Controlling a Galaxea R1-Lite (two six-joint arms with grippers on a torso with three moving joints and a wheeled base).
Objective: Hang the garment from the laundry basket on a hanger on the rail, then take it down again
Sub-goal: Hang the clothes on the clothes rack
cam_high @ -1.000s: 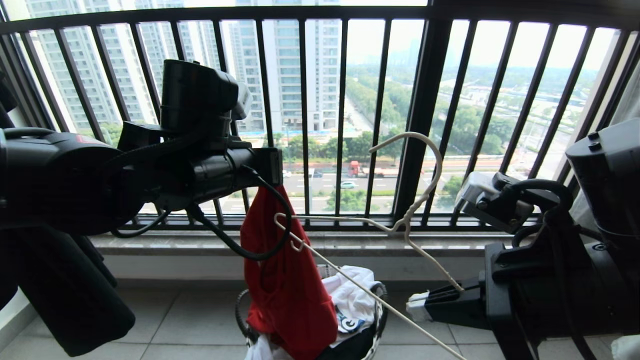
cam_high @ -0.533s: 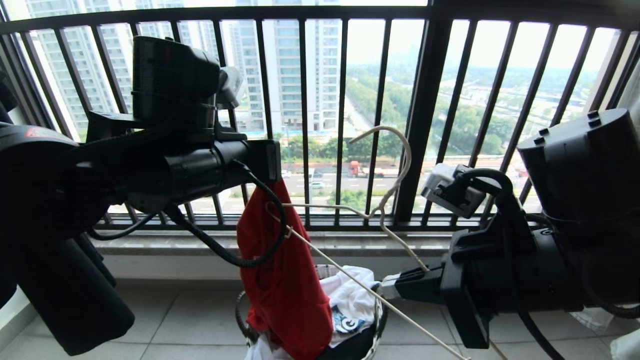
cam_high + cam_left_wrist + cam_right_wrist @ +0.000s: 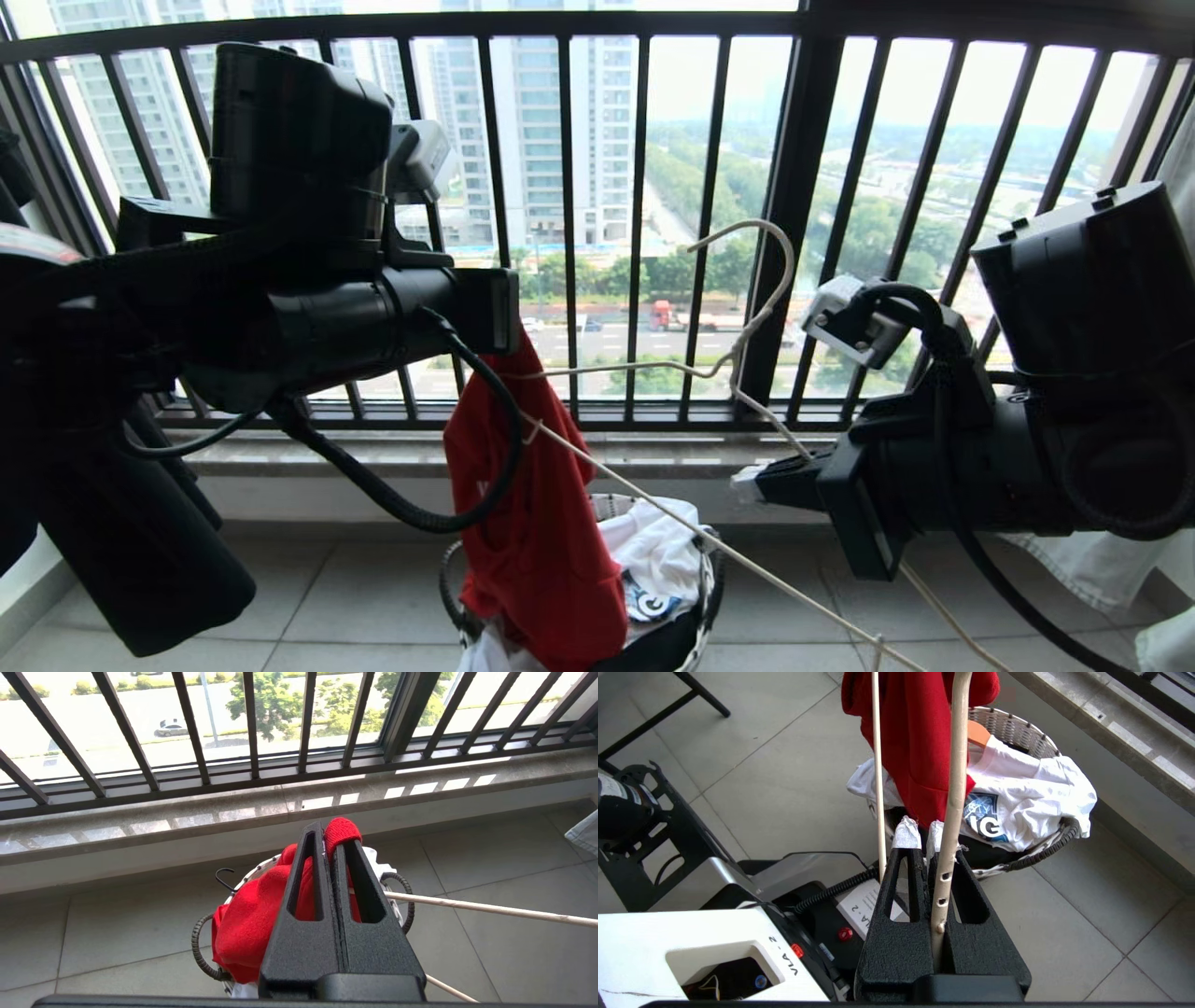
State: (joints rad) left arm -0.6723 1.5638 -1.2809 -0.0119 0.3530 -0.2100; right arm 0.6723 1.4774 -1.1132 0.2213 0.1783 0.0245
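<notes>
Red shirt (image 3: 532, 523) hangs pinched in the left gripper (image 3: 329, 847) above the basket (image 3: 705, 597). The right gripper (image 3: 920, 833), clamping the hanger (image 3: 747, 336), has swung it nearer; its tip now meets the cloth, so threading looks imminent.

The red garment (image 3: 532, 523) is held up, bunched and hanging, its lower end reaching into the white woven laundry basket (image 3: 1017, 730) on the floor. The off-white wire hanger (image 3: 747, 308) is held tilted just beside it, hook uppermost.

One red T-shirt (image 3: 537, 523), one wire hanger (image 3: 747, 364), one laundry basket (image 3: 1017, 732), one white printed shirt (image 3: 1017, 793), two tools: left tool (image 3: 331, 844), right tool (image 3: 920, 835).
</notes>
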